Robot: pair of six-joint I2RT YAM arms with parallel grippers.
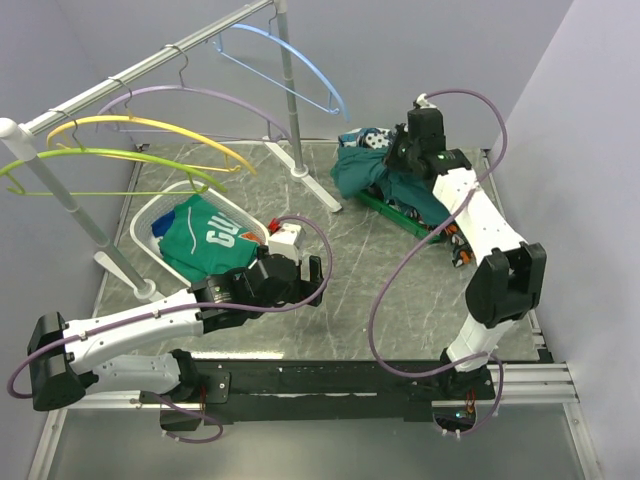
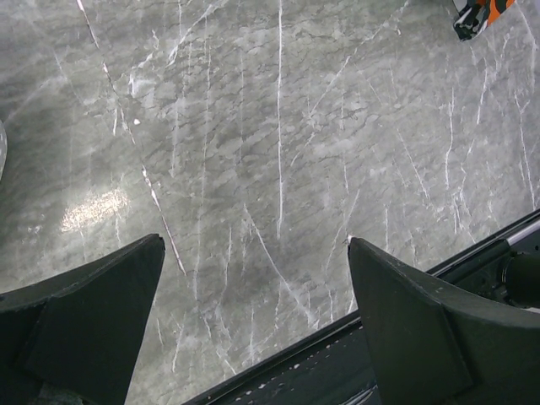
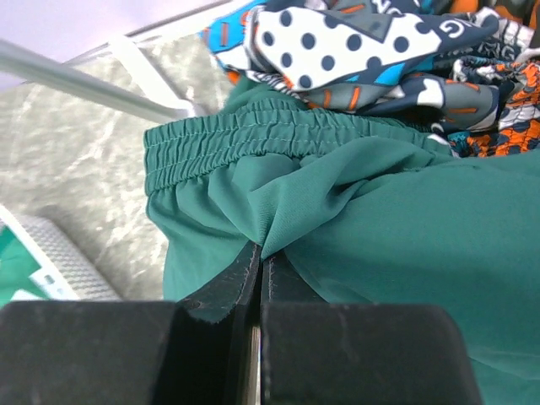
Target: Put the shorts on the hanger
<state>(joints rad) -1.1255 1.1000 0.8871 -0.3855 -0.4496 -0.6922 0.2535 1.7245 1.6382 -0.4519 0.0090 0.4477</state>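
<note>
The dark teal shorts (image 1: 358, 172) lie bunched at the back right of the table, partly over a green tray. In the right wrist view their elastic waistband (image 3: 236, 135) runs across the middle. My right gripper (image 1: 402, 158) is shut on a pinched fold of the shorts (image 3: 380, 211), just below the waistband, with its jaws (image 3: 263, 253) pressed together on the fabric. The light-blue hanger (image 1: 300, 60) hangs from the rail at the back, up and left of the shorts. My left gripper (image 1: 318, 275) is open and empty over bare table (image 2: 253, 240).
A white basket (image 1: 150, 225) at the left holds a green garment with white lettering (image 1: 205, 240). Purple (image 1: 200, 95), yellow (image 1: 150, 128) and green (image 1: 110, 158) hangers hang on the rail. The rack's post (image 1: 290, 100) stands left of the shorts. Patterned clothes (image 3: 380, 51) lie behind them.
</note>
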